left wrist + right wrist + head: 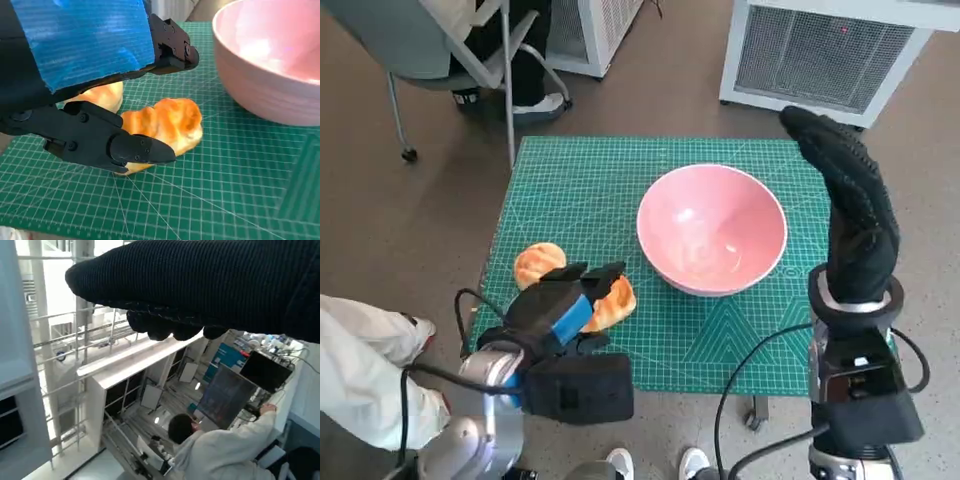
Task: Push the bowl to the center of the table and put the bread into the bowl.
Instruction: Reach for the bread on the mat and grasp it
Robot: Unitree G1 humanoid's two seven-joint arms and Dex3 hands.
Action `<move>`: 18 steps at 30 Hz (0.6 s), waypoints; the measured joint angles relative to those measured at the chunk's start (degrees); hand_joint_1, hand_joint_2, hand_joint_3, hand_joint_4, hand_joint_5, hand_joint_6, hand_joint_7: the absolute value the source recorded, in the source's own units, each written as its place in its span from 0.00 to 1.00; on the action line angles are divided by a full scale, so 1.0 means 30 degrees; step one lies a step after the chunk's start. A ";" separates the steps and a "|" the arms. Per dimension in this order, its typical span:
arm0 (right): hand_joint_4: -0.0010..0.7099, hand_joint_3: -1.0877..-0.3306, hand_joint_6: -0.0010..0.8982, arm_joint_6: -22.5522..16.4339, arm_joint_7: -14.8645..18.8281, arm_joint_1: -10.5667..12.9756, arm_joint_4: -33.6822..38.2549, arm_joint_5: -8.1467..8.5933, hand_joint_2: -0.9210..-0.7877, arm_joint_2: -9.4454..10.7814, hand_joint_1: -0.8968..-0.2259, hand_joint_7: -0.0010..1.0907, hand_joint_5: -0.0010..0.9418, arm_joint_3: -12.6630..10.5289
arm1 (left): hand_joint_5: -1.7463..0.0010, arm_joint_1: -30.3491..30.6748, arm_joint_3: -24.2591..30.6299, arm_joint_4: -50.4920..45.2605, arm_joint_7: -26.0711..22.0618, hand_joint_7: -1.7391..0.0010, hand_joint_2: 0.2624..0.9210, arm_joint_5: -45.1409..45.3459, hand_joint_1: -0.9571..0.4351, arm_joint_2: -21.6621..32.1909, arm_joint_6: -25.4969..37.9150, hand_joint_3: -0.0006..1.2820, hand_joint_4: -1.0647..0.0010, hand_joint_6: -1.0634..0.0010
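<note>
So the whole thing hinges on the left hand [565, 305] and the bread [613, 303]. In the head view the loaf sits on the tabletop [580, 190] at about 8 o'clock from the pink bowl [712, 228], with its long axis running roughly from 7 to 1 o'clock. The hand comes over it from the 7 o'clock end.

The left wrist view is way more useful. There the fingers [132, 149] are spread on either side of the bread [167, 125], one above it and one low by the mat. They bracket it, but I can't tell if they actually touch, so I'd call it not gripped yet.

The head view also shows a second roll [539, 264] at 10 o'clock from the hand.

The right hand [850, 205] is up off the tabletop near the bowl's 3 o'clock rim, fingers extended, holding nothing. Its wrist camera just sees the room and a person [220, 450]. The left hand is clearly nearer the bread.
</note>
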 measured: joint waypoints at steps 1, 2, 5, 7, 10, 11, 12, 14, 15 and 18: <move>0.59 0.72 0.07 0.0000 0.0001 0.0028 -0.0012 0.0017 0.00 0.0001 0.70 0.76 0.00 0.0024 | 1.00 -0.0036 -0.0031 0.0277 0.0062 1.00 1.00 0.0111 0.34 -0.0136 -0.0134 0.10 0.73 0.68; 0.59 0.72 0.07 0.0000 0.0001 0.0052 -0.0016 0.0024 0.00 0.0003 0.71 0.77 0.00 0.0047 | 0.99 -0.0051 -0.0041 0.0519 0.0108 1.00 1.00 0.0176 0.34 -0.0283 -0.0240 0.10 0.73 0.68; 0.59 0.71 0.06 0.0001 0.0001 0.0131 -0.0035 0.0023 0.00 0.0005 0.72 0.78 0.00 0.0095 | 0.99 -0.0060 -0.0089 0.1318 0.0334 1.00 1.00 0.0391 0.35 -0.0756 -0.0538 0.10 0.72 0.68; 0.59 0.71 0.06 0.0002 0.0000 0.0182 -0.0044 0.0020 0.00 0.0007 0.72 0.78 0.00 0.0113 | 0.99 -0.0072 -0.0160 0.1872 0.0489 1.00 1.00 0.0583 0.36 -0.1089 -0.0766 0.10 0.71 0.68; 0.59 0.71 0.05 0.0018 0.0000 0.0224 -0.0049 0.0015 0.00 0.0022 0.73 0.80 0.00 0.0173 | 0.98 -0.0087 -0.0214 0.2724 0.0794 0.99 1.00 0.0844 0.38 -0.1616 -0.0963 0.10 0.67 0.67; 0.59 0.71 0.04 0.0029 0.0000 0.0231 -0.0054 0.0013 0.00 0.0029 0.73 0.80 0.00 0.0193 | 0.98 -0.0090 -0.0229 0.2945 0.0877 0.99 1.00 0.0879 0.39 -0.1725 -0.1049 0.10 0.66 0.66; 0.59 0.71 0.04 0.0053 -0.0001 0.0242 -0.0062 0.0008 0.00 0.0040 0.73 0.81 0.00 0.0218 | 0.98 -0.0093 -0.0236 0.3240 0.0979 0.99 1.00 0.0934 0.40 -0.1874 -0.1162 0.09 0.62 0.65; 0.59 0.71 0.04 0.0078 -0.0001 0.0277 -0.0096 0.0004 0.00 0.0049 0.72 0.82 0.00 0.0273 | 0.97 -0.0101 -0.0237 0.3791 0.1264 0.99 1.00 0.0978 0.42 -0.2159 -0.1359 0.08 0.55 0.62; 0.59 0.71 0.03 0.0082 -0.0001 0.0298 -0.0114 0.0004 0.00 0.0052 0.72 0.82 0.00 0.0301 | 0.97 -0.0115 -0.0236 0.4036 0.1393 0.99 1.00 0.0979 0.43 -0.2262 -0.1475 0.08 0.52 0.60; 0.59 0.71 0.03 0.0083 0.0000 0.0361 -0.0144 0.0008 0.00 0.0063 0.72 0.82 0.00 0.0379 | 0.84 -0.0122 -0.0162 0.4782 0.1784 0.99 1.00 0.0964 0.48 -0.2564 -0.1860 0.07 0.45 0.52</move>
